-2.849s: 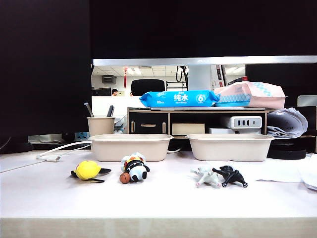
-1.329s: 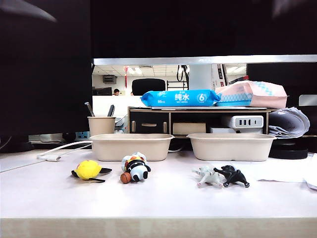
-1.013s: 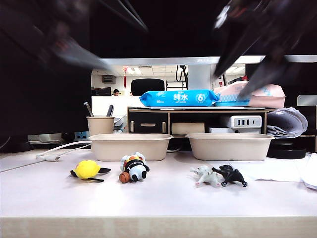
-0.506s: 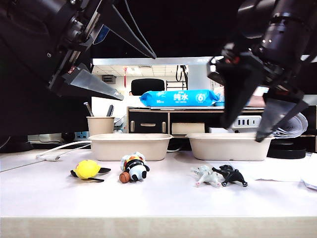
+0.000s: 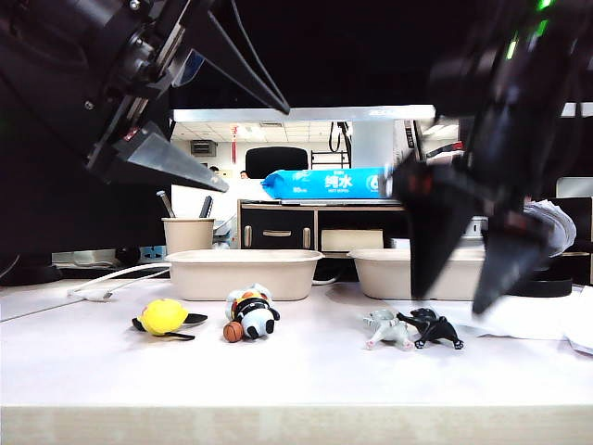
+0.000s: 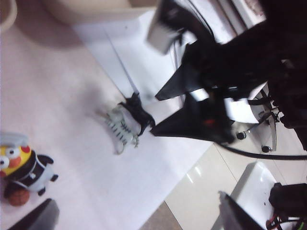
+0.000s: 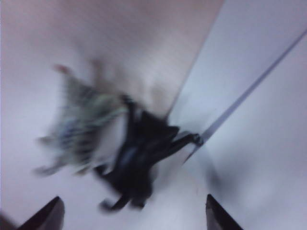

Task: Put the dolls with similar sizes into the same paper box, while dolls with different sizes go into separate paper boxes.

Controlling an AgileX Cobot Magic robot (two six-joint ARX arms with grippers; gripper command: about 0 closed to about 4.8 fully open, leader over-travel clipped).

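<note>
The right end effector [image 5: 471, 301], fingers apart, is now hanging lower, just above the black figure [image 5: 432, 327]. The left end effector [image 5: 255, 139], apart, is hovering high. Both trays' [image 5: 246, 273] contents are hidden.

Yellow doll [image 5: 164, 317] and panda doll [image 5: 252, 313]: smooth, shiny plastic. Paper boxes [image 5: 246, 274]: matt beige pulp. Table [image 5: 296, 371]: smooth, pale.

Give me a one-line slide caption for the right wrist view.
Open right gripper hovers above the black animal figure lying against the white striped figure on the table, motion-blurred.
</note>
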